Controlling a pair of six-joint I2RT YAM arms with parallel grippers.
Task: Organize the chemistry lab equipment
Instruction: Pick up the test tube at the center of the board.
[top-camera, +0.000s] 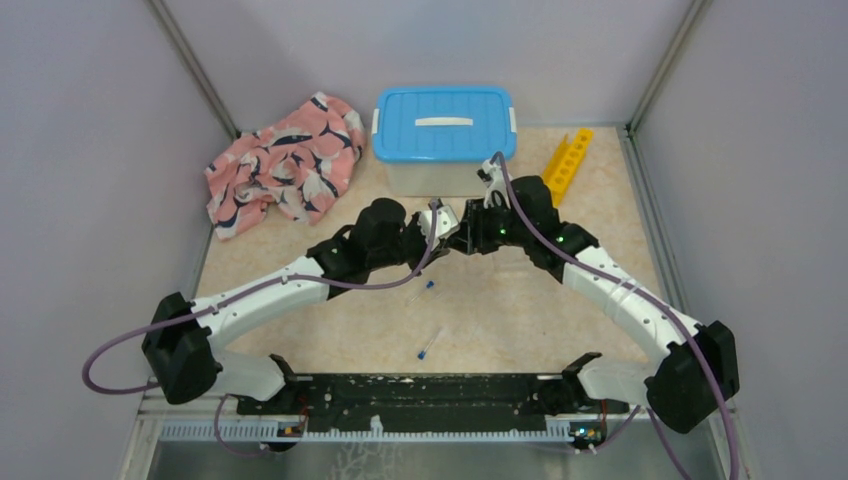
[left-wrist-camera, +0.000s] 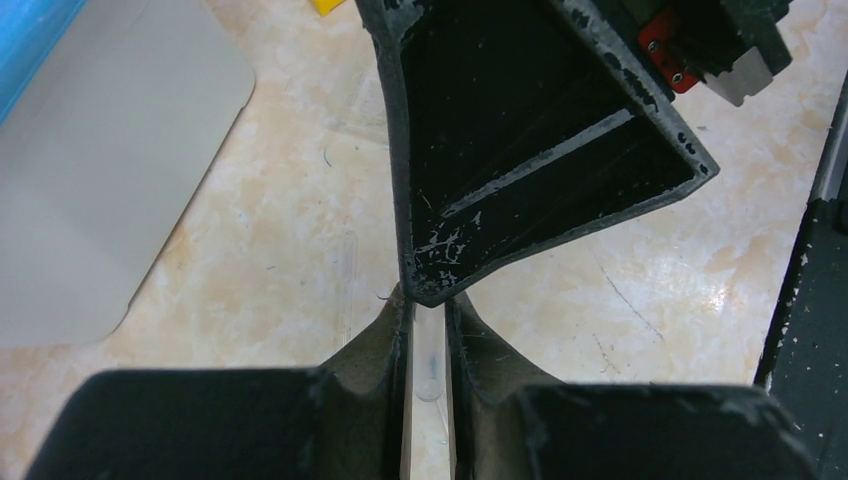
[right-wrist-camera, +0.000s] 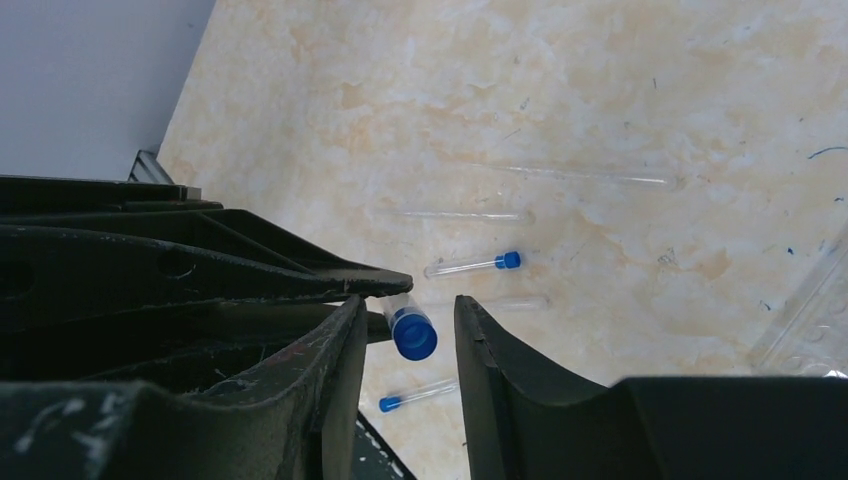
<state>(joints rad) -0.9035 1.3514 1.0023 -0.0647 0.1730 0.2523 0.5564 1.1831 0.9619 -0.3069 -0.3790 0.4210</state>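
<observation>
A thin clear tube is clamped between the fingers of the left gripper, which are drawn in against its glass on both sides. Its blue cap is seen in the right wrist view, projecting past the left fingertips into the gap of the right gripper. The right gripper's fingers are held apart around the cap. A strip of table is visible between the cap and the finger at the right of that picture; whether the other finger touches the cap cannot be told.

From overhead, the two grippers are seen tip to tip above the middle of the table, with both arms bent inward from their bases at the near edge.

Below the grippers, more tubes are scattered flat on the pale marbled surface. Two capped tubes are laid apart from each other, one beyond the held cap and one nearer the arm bases. Two uncapped tubes are spread beyond them and a third lies between them, none touching another.

Further back, the yellow rack is laid at a slant near the rear right corner, just beside the white bin, whose blue lid is shut. A pink cloth is crumpled at the rear left, near the bin
</observation>
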